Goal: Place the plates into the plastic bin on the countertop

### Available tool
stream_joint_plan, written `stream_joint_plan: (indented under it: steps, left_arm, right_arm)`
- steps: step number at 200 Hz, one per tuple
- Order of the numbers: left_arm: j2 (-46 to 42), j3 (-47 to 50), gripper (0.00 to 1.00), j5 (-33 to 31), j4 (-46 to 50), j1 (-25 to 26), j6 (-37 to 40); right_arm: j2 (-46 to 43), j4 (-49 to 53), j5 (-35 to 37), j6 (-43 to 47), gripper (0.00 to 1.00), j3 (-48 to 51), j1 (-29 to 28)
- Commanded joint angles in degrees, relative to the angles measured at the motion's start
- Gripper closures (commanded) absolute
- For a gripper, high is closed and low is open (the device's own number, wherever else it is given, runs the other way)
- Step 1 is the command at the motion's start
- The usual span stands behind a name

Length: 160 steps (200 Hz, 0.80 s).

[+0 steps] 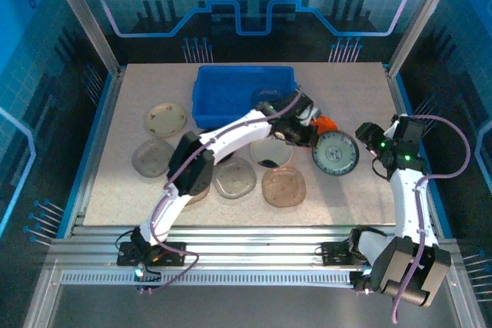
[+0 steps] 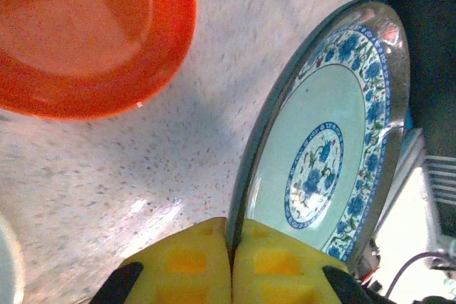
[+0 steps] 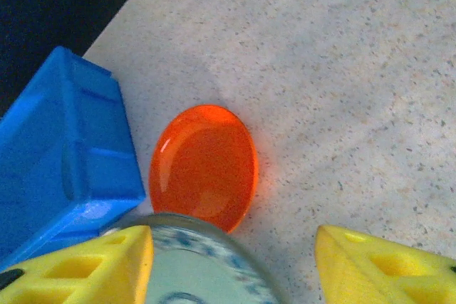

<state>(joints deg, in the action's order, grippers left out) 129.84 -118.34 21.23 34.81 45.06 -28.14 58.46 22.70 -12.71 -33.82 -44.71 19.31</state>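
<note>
Bases of both arms sit at the near edge of the countertop (image 1: pixel 108 190); I take twelve o'clock as the far side. Closest to them, a clear plate (image 1: pixel 234 178) and a brownish plate (image 1: pixel 283 187) lie flat side by side. At their nine o'clock rests a grey plate (image 1: pixel 152 157), with a cream plate (image 1: pixel 165 119) just beyond it. A white dish (image 1: pixel 270 153) with a dark patch lies just past the clear pair, partly under the left arm.

That arm stretches across toward one o'clock. The left gripper (image 2: pixel 231 233) is clamped tight on the rim of a blue-patterned plate (image 2: pixel 320 154), its yellow fingers (image 2: pixel 189 261) pressed together with the rim between them. From above, this plate (image 1: pixel 336 153) is tilted, outside the bin; I cannot tell whether its low edge touches the stone.

At the plate's three o'clock hangs the right gripper (image 3: pixel 234 247), fingers spread wide and holding nothing. The patterned rim (image 3: pixel 199 268) shows low between them, close against one finger; contact is unclear.

At the patterned plate's eleven o'clock an orange plate (image 3: pixel 204 165) lies flat, just beside the near right corner of the blue bin (image 3: pixel 64 147). The bin (image 1: pixel 231 97) stands at twelve o'clock, near the far edge, with a dark round shape inside its right half, partly hidden by the arm.
</note>
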Motion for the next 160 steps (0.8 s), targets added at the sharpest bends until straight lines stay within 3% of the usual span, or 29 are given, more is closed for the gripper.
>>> stream_joint_plan:
  steps: [1, 30, 58, 100, 131, 147, 160]
  left_arm:
    - [-7.67, 4.97, 1.0, 1.17, -4.29, -3.62, 0.09]
    - [-13.05, 11.26, 1.0, 4.51, -8.69, -7.23, -2.31]
    - [-15.61, 13.76, 1.0, 4.36, -9.61, -8.25, -1.97]
    - [-16.85, 15.7, 1.0, 4.93, -11.23, -8.38, -2.86]
    - [-17.65, 16.3, 1.0, 5.38, -12.07, -8.4, -3.33]
    - [-18.26, 16.35, 1.0, 5.16, -11.87, -8.41, -3.16]
    - [-18.64, 16.56, 1.0, 5.08, -11.72, -8.51, -2.98]
  right_arm:
    - [-1.14, 2.27, -3.46, 2.13, 0.36, -2.26, 0.83]
    - [-2.23, -1.96, -10.17, 1.26, 0.45, -0.83, -1.04]
    - [-3.58, -10.0, -14.91, -2.69, 0.46, 2.3, -4.24]
    - [-1.29, -14.99, -12.42, -4.74, 0.45, 2.74, -12.68]
    - [3.23, -16.06, -10.7, -5.37, 0.49, 2.27, -15.47]
    - [4.62, -16.1, -10.01, -5.58, 0.6, 1.84, -16.27]
    - [5.26, -16.35, -9.57, -5.86, 0.87, 1.41, -16.78]
